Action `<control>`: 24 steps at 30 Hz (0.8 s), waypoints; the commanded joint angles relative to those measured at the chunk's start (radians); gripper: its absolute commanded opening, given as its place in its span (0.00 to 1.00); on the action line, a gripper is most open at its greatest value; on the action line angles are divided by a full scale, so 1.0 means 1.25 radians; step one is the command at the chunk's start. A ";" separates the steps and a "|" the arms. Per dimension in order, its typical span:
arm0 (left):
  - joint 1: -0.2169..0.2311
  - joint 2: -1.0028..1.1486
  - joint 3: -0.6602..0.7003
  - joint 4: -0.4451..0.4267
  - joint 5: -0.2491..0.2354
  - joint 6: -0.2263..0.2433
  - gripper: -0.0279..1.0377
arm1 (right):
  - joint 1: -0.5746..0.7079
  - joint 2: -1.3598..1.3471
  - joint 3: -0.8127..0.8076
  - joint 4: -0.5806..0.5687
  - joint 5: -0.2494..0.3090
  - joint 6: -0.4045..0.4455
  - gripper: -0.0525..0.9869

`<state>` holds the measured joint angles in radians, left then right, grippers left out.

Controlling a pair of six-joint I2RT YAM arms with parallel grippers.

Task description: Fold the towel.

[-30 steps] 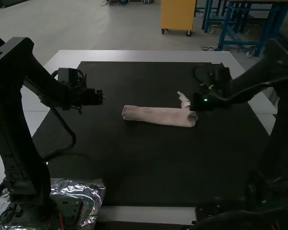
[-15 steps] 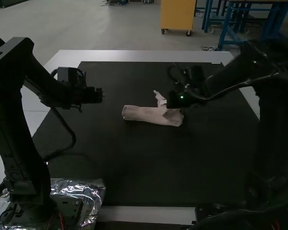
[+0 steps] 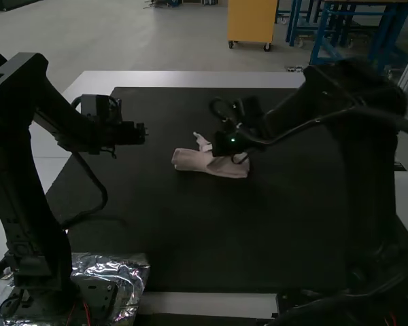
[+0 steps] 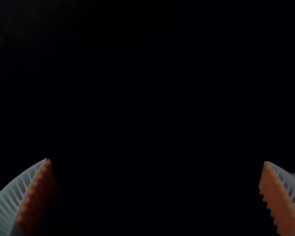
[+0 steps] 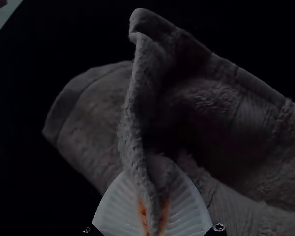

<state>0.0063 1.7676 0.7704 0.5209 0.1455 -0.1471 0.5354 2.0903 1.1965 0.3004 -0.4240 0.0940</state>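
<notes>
Because a fold needs one layer lifted while the rest lies flat, the right pincer (image 5: 152, 196) has its fingers pressed together on an edge of the towel (image 3: 190, 160). The gripped cloth stands up as a ridge between the orange pads, and a hollow runs under the raised layer beside them. The rest of the towel lies below and to both sides of that pincer, already a narrow strip on the black mat (image 3: 224, 224), so this looks like a later fold, taking one end over toward the other. A loose corner (image 3: 202, 141) sticks up just beside the pincer, on the side facing the left arm, probably because the pinch takes only part of the edge; the view is dim there, so I would not swear to how many layers are caught.

The left pincer (image 4: 158, 161) has its fingers wide apart and nothing between them. It hangs away from the towel, presumably to leave room for the fold. The next move likely calls for laying the raised layer down and smoothing that corner.
</notes>
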 commanded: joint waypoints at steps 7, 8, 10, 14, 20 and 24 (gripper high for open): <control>0.006 -0.019 -0.005 0.013 -0.011 -0.004 0.94 | 0.048 0.051 0.109 0.005 -0.024 0.049 0.29; 0.006 -0.019 -0.006 0.015 -0.013 -0.004 0.94 | 0.050 0.050 0.113 0.001 -0.024 0.047 0.44; 0.006 -0.019 -0.008 0.020 -0.017 -0.004 0.94 | 0.054 0.045 0.118 -0.008 -0.024 0.046 0.74; 0.002 -0.019 -0.008 0.028 -0.017 -0.003 0.94 | 0.045 -0.009 0.109 -0.023 -0.022 0.038 0.86; 0.000 -0.019 -0.008 0.030 -0.021 -0.003 0.94 | 0.001 -0.098 0.016 0.103 -0.014 0.043 0.03; -0.005 -0.019 -0.008 0.030 -0.032 -0.003 0.94 | -0.018 -0.104 -0.042 0.182 -0.015 0.066 0.03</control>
<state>0.0063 1.7676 0.7700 0.5503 0.1257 -0.1471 0.5335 1.9724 1.1820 0.5144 -0.4385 0.1604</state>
